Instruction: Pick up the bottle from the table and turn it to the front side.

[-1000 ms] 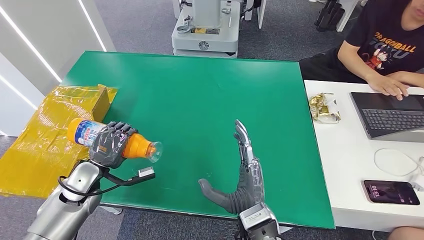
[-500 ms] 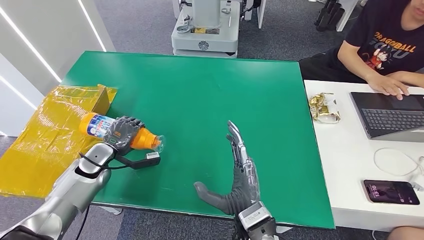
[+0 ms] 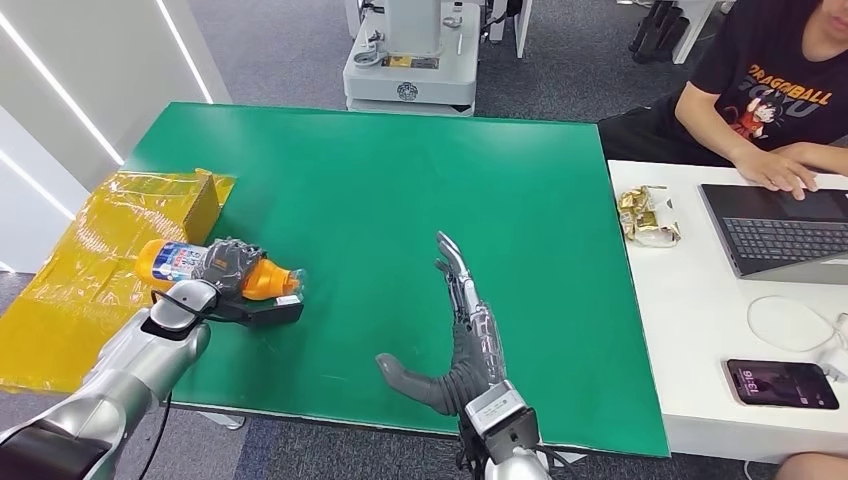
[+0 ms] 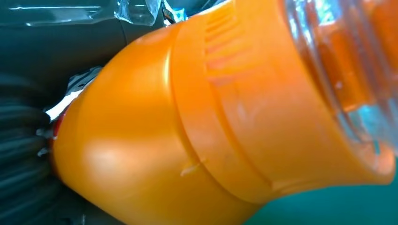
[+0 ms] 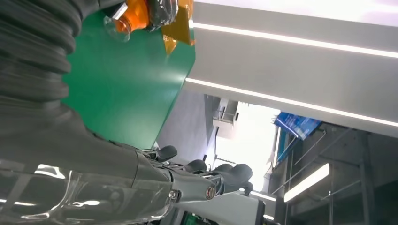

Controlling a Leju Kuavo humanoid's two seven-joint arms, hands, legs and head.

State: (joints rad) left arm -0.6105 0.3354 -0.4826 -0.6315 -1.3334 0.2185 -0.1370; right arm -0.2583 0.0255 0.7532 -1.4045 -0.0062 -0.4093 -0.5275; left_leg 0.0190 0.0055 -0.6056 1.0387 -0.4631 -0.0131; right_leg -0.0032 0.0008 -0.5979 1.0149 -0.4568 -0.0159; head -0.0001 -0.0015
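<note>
Holding item: left hand point(image 3: 228, 264), fingers wrapped round the middle of the bottle point(image 3: 195, 262), at the near-left part of the green table point(image 3: 400, 180).

Item, bottle: orange body, blue-and-white label toward the left end, clear end toward the right. Long axis runs roughly left to right, lying close to level; whether it is just clear of the table or resting on it cannot be told. Its left end overhangs the yellow wrapped box point(image 3: 110, 260) at the table's left edge.

Item, right hand point(image 3: 455, 345): fingers straight and spread, thumb out to the left, palm turned toward the left, holding nothing. Stands near the table's near edge, right of the bottle and well apart from it.

Governing relation: the bottle's clear end points toward the open palm of the right hand, with bare green between them. Left hand is on the bottle; right hand is the free one. Judged: any turn of the label to the front depends on rotation about that left-right axis, or on a hand-over across the gap.

View differences: left wrist view gives the bottle point(image 4: 225, 112) at close range, orange shoulder and ribbed band, dark fingers point(image 4: 19, 154) at its side; label face unseen there. Right wrist view gives the bottle's clear end point(image 5: 126, 18) past the right arm's own cover, over the table point(image 5: 122, 89).

Other: person at a laptop point(image 3: 780, 230), far right.
</note>
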